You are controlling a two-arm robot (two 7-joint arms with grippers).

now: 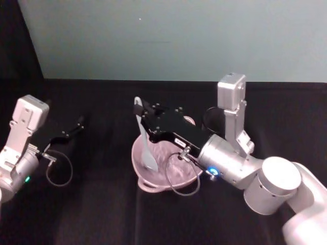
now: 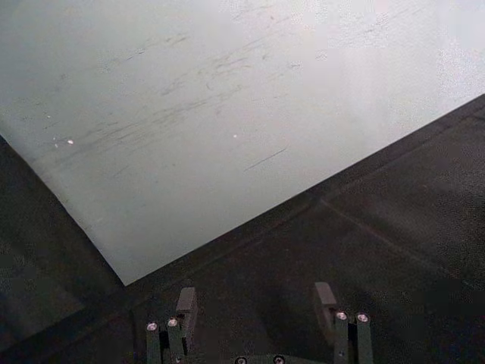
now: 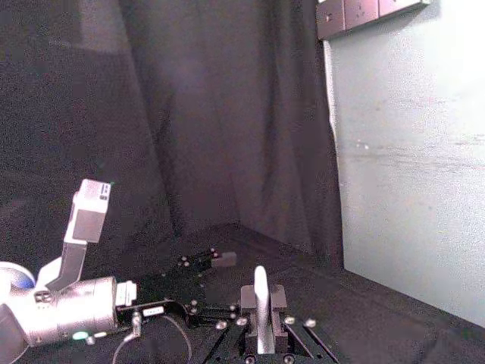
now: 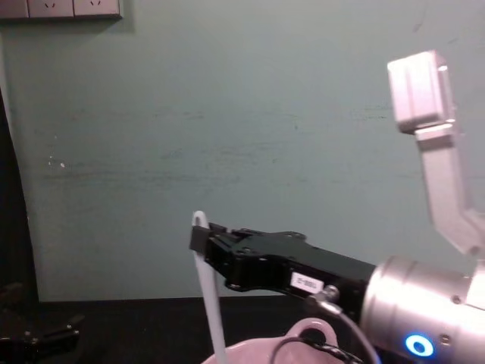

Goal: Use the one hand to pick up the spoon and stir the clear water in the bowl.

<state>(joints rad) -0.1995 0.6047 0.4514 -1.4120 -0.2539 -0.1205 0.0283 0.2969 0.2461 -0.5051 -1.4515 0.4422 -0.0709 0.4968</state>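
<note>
The right claw, reaching in from 4 o'clock, is clenched on the spoon near its handle tip. The spoon hangs almost upright, handle toward 12 o'clock, its flat end down inside the pink bowl. The bowl sits at the middle of the black-clothed table. At 9 o'clock from the bowl the left claw is parked over the table, its fingers spread apart with nothing between them.

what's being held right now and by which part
The right gripper is shut on the white spoon near the top of its handle, paddle end down in the pink bowl. The left gripper holds nothing.
</note>
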